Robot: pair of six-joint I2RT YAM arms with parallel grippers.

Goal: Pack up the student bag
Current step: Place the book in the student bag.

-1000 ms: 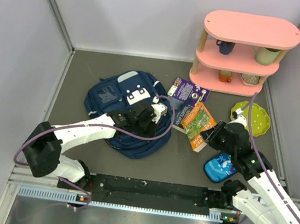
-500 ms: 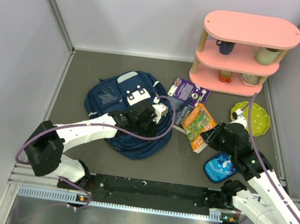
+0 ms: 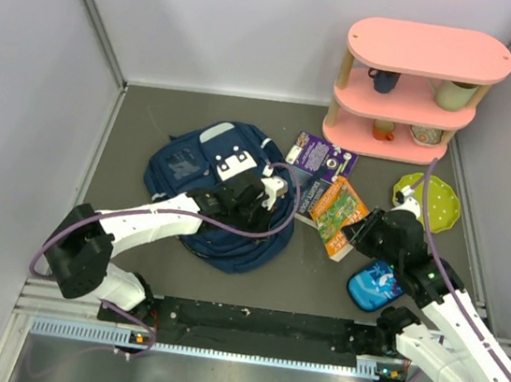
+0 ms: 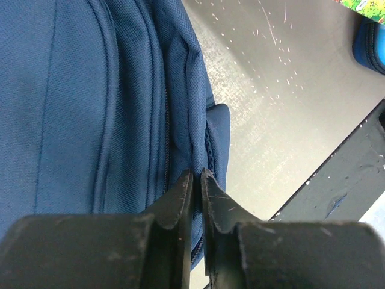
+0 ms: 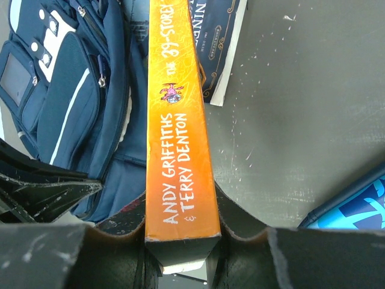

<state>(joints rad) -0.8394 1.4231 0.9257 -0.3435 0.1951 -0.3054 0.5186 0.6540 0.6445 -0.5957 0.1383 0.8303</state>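
Student bag (image 3: 205, 161): lies flat on the table (image 3: 154, 102), left of centre, front pocket up; no open mouth shows in any view
Left gripper (image 4: 194, 180): jaws drawn almost together on a fold of bag fabric beside the zip line, at the bag's right-hand edge
Right gripper (image 5: 180, 241): clamped on one end of the orange book (image 5: 177, 138), spine turned to the wrist camera, just right of the bag
Risk, fabric slip: the pinch sits on a thin fold at the very fingertips; a pull to open the bag can strip the fold out, and the mouth falls shut
Risk, blocked entry: with no clear opening, a push of the book likely meets closed fabric and shoves the whole bag to the left
Risk, book twist: the hold is at one end only; contact at the free end can lever the book round between the jaws
Risk, arm clash: both grippers work near the same bag edge; a direct approach by the right arm can strike the left wrist
Risk, neighbours: the dark book (image 3: 304, 197) and the pencil case (image 3: 373, 287) lie close to the right arm; a low sweep can drag either
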